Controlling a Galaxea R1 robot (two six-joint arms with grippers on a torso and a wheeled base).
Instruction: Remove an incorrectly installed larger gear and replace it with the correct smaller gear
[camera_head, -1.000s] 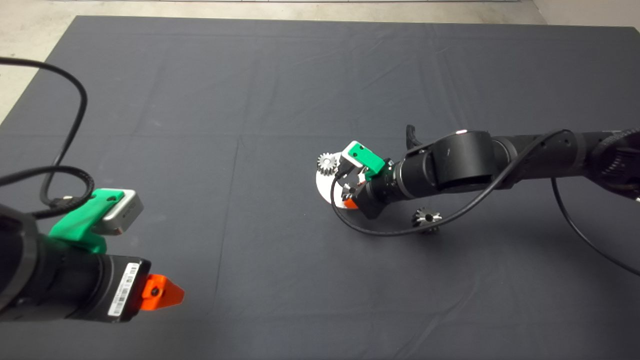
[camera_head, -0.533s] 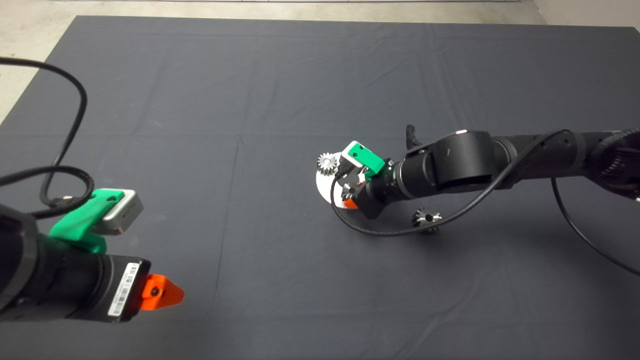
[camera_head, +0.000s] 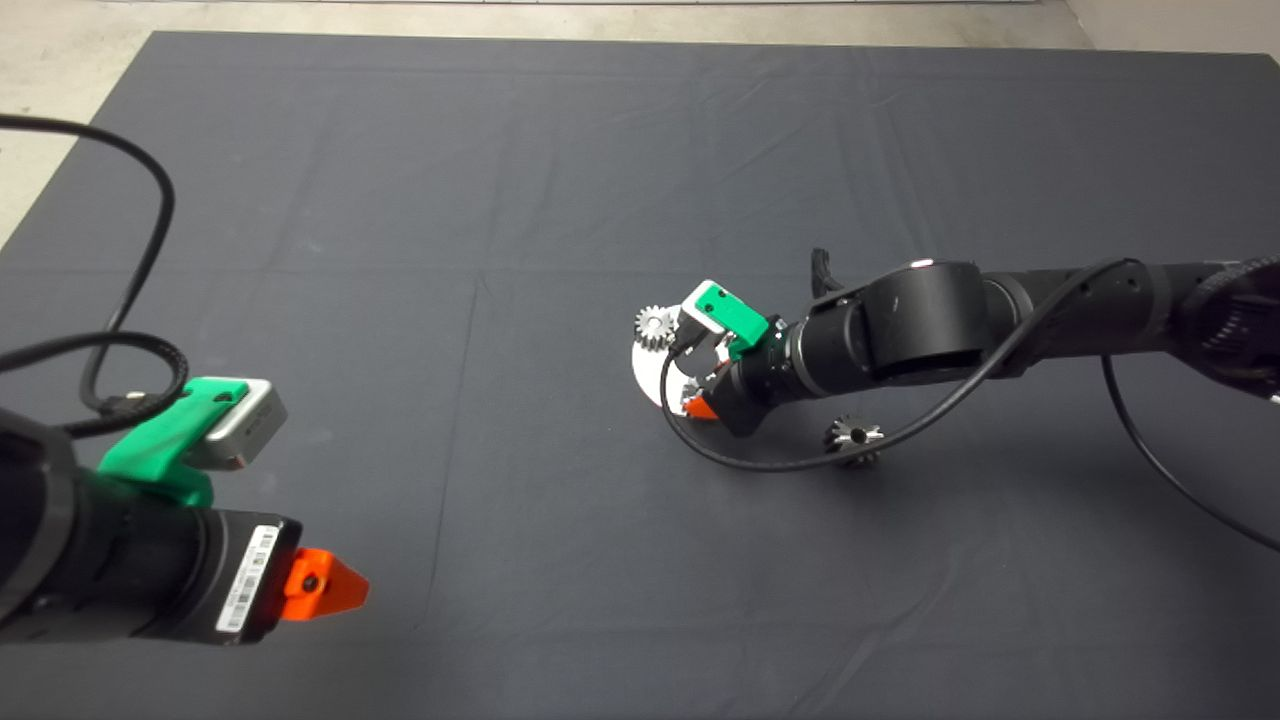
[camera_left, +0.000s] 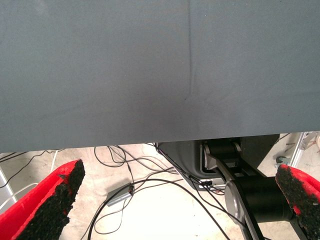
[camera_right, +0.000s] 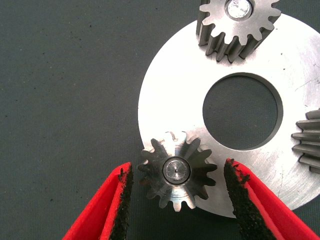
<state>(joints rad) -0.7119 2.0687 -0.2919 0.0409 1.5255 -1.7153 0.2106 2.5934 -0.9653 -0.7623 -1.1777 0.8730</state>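
Although the dark mat (camera_head: 560, 170) covers nearly the whole desk, all the work is in its middle, a little toward the right edge. The right arm (camera_head: 940, 320) reaches there from the right edge. Its right gripper (camera_right: 177, 167) hangs over a round steel plate (camera_right: 165, 95) with a large centre hole. The left gripper (camera_left: 180, 180) waits at the near left corner, spread wide and holding nothing.

We judge the task to be almost finished. The larger gear (camera_head: 853, 436) lies loose on the mat, near the plate on its right and closer to the near edge, so it is already removed. The smaller gear (camera_right: 155, 175) sits on the rim of the plate, and a pin end fills its bore, so it seems seated on its post. The red fingers (camera_right: 117, 200) are spread on both sides of this gear, with a thin gap on each side; they do not pinch it. What is left, we think, is only to draw the gripper away.

The smaller gear lies flat. Its bore axis stands upright, toward the wrist camera, and its teeth point outward all around. Being round, it has no long axis in the plane. Two other small gears (camera_right: 237, 20) stand on the same plate.
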